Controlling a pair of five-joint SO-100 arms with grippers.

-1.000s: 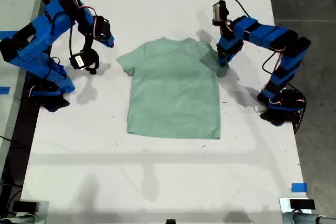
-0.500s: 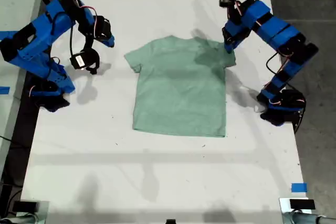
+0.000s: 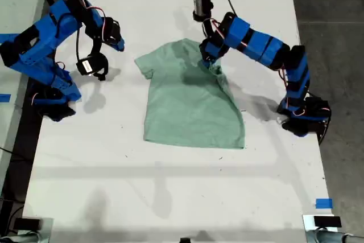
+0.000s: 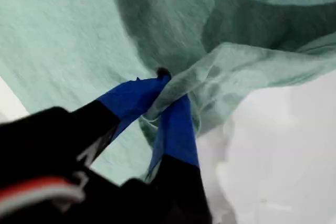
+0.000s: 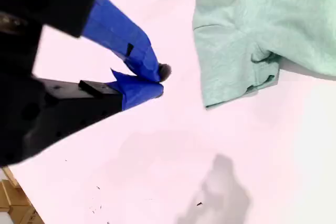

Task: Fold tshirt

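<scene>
We see the small pale mint-green short-sleeved t-shirt (image 3: 190, 103) of plain soft fabric lying on the white bench (image 3: 170, 197), its long axis running from the far collar to the near hem in the exterior view. Our first end effector (image 3: 208, 61) is clamped on the sleeve from the exterior view's right and holds it over the chest, so that side lies doubled along a slanted crease. In the first wrist view the cloth bunches between the closed blue jaws. Our second end effector (image 5: 152, 80) hovers above bare bench just beyond the other sleeve, jaws seemingly together on nothing, though the angle leaves some doubt. The first arm is the nearer to the fold line.
</scene>
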